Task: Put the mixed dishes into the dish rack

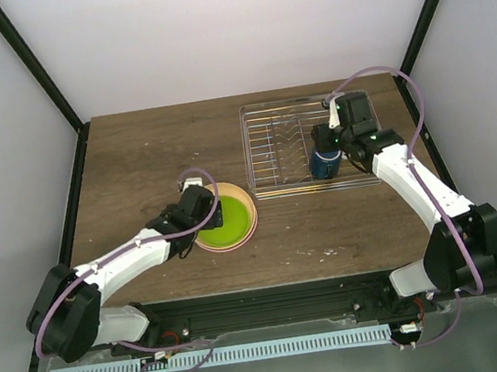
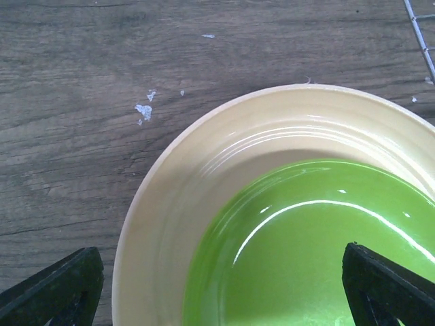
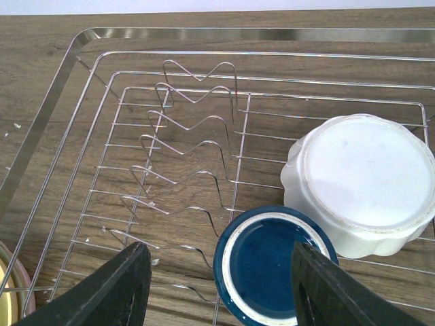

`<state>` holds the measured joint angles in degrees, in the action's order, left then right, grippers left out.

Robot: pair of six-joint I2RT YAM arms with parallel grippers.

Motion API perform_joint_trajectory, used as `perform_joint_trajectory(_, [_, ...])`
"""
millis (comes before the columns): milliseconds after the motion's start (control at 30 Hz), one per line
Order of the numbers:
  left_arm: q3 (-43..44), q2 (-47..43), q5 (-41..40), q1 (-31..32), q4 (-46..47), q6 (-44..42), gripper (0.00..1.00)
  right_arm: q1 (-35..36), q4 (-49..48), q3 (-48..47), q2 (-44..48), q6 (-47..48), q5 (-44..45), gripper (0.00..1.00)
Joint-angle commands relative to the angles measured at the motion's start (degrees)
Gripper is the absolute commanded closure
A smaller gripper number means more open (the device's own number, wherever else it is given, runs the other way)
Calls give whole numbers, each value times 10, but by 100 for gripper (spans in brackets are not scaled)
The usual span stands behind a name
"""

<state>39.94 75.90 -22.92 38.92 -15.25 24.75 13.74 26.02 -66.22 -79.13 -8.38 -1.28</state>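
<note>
A lime green dish [image 1: 229, 218] lies inside an orange-yellow plate [image 1: 245, 207] with a pinkish edge, left of the dish rack [image 1: 271, 146]. My left gripper [image 1: 206, 212] hovers over their left side. In the left wrist view it [image 2: 221, 295] is open, with the green dish [image 2: 312, 251] and the plate's rim [image 2: 170, 197] between the fingers. My right gripper [image 1: 331, 145] is over the rack's right part. In the right wrist view it [image 3: 224, 292] is open above an upside-down dark blue mug [image 3: 268, 261] beside an upside-down white scalloped bowl [image 3: 367, 180] in the rack [image 3: 204, 32].
The rack's upright tines [image 3: 190, 136] stand empty to the left of the mug. The rack's corner [image 2: 421, 34] shows near the plate stack. The stacked plates' edge [image 3: 7, 288] lies just outside the rack's left side. Dark frame posts rise at the table's back corners.
</note>
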Motion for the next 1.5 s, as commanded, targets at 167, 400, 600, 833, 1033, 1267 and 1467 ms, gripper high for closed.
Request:
perform_joint_trajectory(167, [-17, 36, 11, 24, 21, -2, 3, -1, -14, 3, -9, 7, 1, 43])
perform_joint_trajectory(400, [-18, 97, 28, 31, 48, 5, 3, -2, -14, 2, -11, 9, 4, 43])
perform_joint_trajectory(600, [-23, 115, 40, 32, 64, 13, 8, -2, -14, 2, -12, 13, 8, 43])
perform_joint_trajectory(833, [-52, 90, 33, 31, 59, 28, 36, -1, -12, 0, -15, 17, 12, 43])
perform_joint_trajectory(1033, [-93, 39, 41, 16, 64, 43, 62, -2, -11, 0, -16, 16, 12, 43])
perform_joint_trajectory(1267, [-126, -5, 66, 4, 78, 57, 89, -1, -7, -1, -16, 15, 11, 43])
perform_joint_trajectory(1467, [-153, -44, 87, -7, 90, 74, 95, -2, -7, 0, -14, 14, 5, 43])
